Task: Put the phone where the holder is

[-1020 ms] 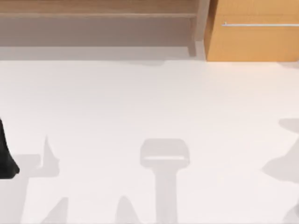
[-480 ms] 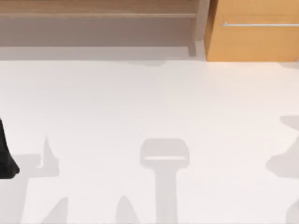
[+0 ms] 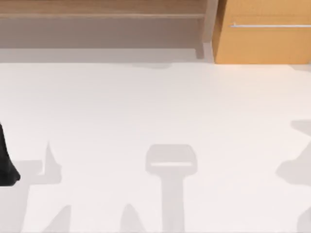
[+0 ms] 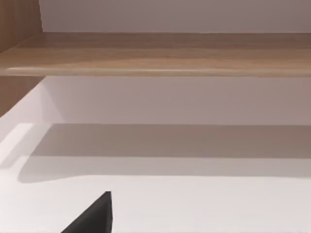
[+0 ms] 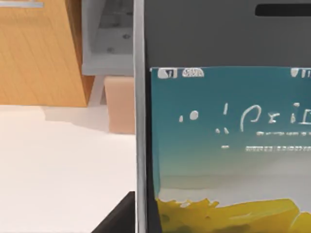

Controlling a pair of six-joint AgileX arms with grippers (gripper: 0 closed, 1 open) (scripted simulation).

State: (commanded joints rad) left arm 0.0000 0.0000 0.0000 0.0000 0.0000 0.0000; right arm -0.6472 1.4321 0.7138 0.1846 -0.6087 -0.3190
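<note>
The phone (image 5: pixel 228 145) stands very close in the right wrist view, upright, with a silver rim and a lit teal and yellow screen. A dark finger (image 5: pixel 120 217) of my right gripper lies against the phone's rim, and the phone is off the white table (image 5: pixel 58 170). My left arm (image 3: pixel 6 162) is a dark shape at the table's left edge in the top view. One dark fingertip (image 4: pixel 95 216) of its gripper hangs over the bare table. The holder is out of view.
A wooden shelf (image 3: pixel 97 9) runs along the back of the table. An orange-brown cabinet (image 3: pixel 262 34) with a metal handle stands at the back right. Beside the cabinet (image 5: pixel 39 53) sits a small beige block (image 5: pixel 120 104). Grey shadows lie across the table's front.
The shadow at the table's right edge has drifted slightly to the right. The left arm has not moved.
</note>
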